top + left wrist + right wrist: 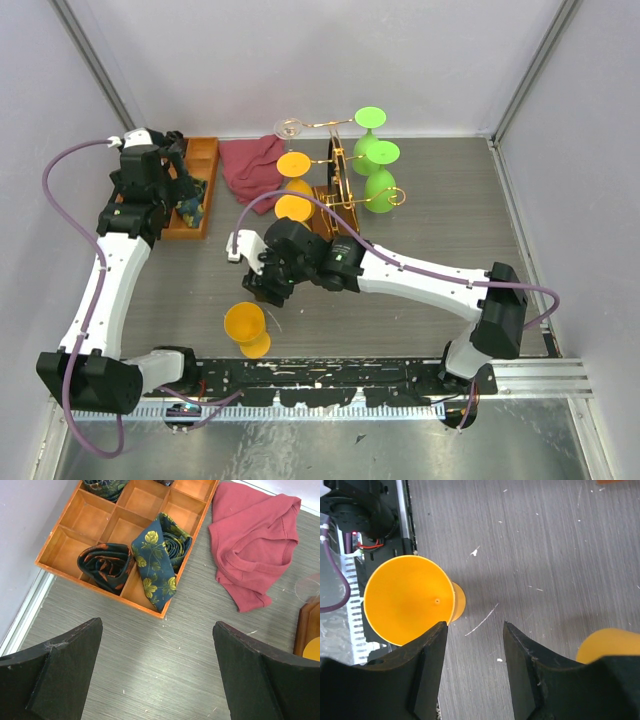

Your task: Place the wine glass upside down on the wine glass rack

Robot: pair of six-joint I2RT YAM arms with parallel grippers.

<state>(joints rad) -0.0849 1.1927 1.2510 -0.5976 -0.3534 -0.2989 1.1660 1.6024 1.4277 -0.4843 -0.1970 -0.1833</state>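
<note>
An orange wine glass (245, 326) stands upright, bowl up, on the table near the front edge. In the right wrist view it (409, 599) lies just ahead and left of my left fingertip. My right gripper (263, 291) (474, 629) is open and empty, beside the glass, not around it. The gold wire rack (339, 178) on its brown wooden base stands at the back centre. It carries two orange glasses (293, 166) and green glasses (380, 154). My left gripper (184, 190) (157, 627) is open and empty over the table by the orange tray.
An orange compartment tray (197, 185) (127, 517) holding rolled ties sits at the back left. A red cloth (250, 166) (252, 535) lies beside it. A clear glass (288, 128) is at the rack's left. Walls close the sides and back.
</note>
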